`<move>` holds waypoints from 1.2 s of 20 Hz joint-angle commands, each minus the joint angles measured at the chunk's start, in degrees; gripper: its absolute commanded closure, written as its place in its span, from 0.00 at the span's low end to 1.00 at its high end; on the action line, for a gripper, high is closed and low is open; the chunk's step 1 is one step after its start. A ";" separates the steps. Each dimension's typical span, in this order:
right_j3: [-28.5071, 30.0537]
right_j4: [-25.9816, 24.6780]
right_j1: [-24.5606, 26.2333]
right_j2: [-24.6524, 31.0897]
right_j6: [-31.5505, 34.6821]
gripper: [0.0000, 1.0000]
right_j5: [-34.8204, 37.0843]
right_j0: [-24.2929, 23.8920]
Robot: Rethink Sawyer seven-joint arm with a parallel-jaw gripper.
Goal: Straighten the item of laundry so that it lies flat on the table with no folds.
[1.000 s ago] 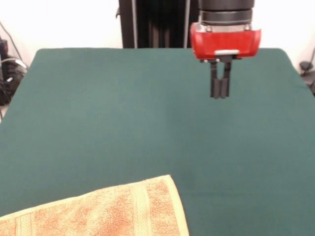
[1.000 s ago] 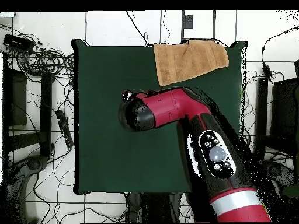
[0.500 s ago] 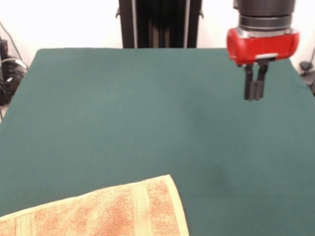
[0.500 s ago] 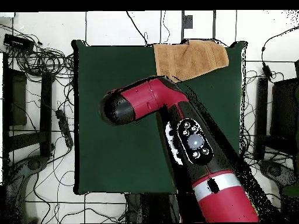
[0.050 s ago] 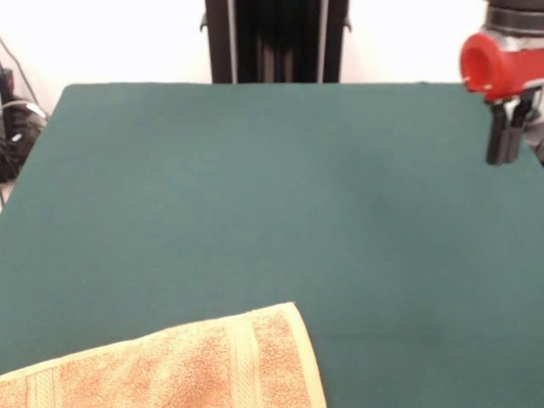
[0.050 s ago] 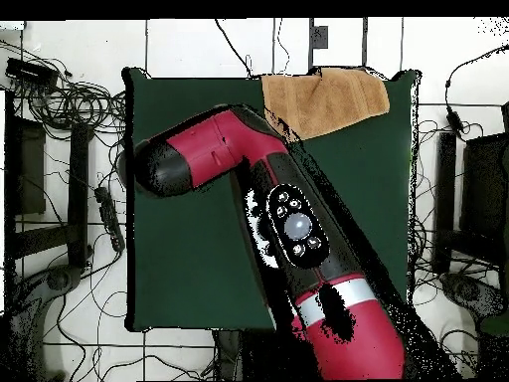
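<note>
Orange-tan towel (image 5: 174, 364) lies alone at worktop (image 5: 255, 187) edge, maybe flat. Hand (image 5: 501, 157) far off, pressed together, empty. Next: check for folds.

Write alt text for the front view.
An orange-tan towel lies at the near left edge of a dark green table, partly cut off by the frame. The red and black gripper hangs at the far right, away from the towel.

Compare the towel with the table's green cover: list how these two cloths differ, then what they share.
The towel is orange-tan and looped, with woven bands; the table cover is plain dark green and smooth. The towel is small and lies askew at one edge; the cover spans the whole top. Both are rectangular cloths lying flat.
</note>
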 commanded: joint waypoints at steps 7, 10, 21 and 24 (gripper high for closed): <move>-7.70 -1.29 4.93 5.50 -24.69 1.00 9.31 2.46; -10.39 -1.01 5.98 5.48 -27.24 1.00 10.79 2.64; -24.40 -1.82 12.10 7.17 -41.91 1.00 20.01 4.39; -31.56 -2.67 14.78 7.99 -46.69 1.00 23.69 5.63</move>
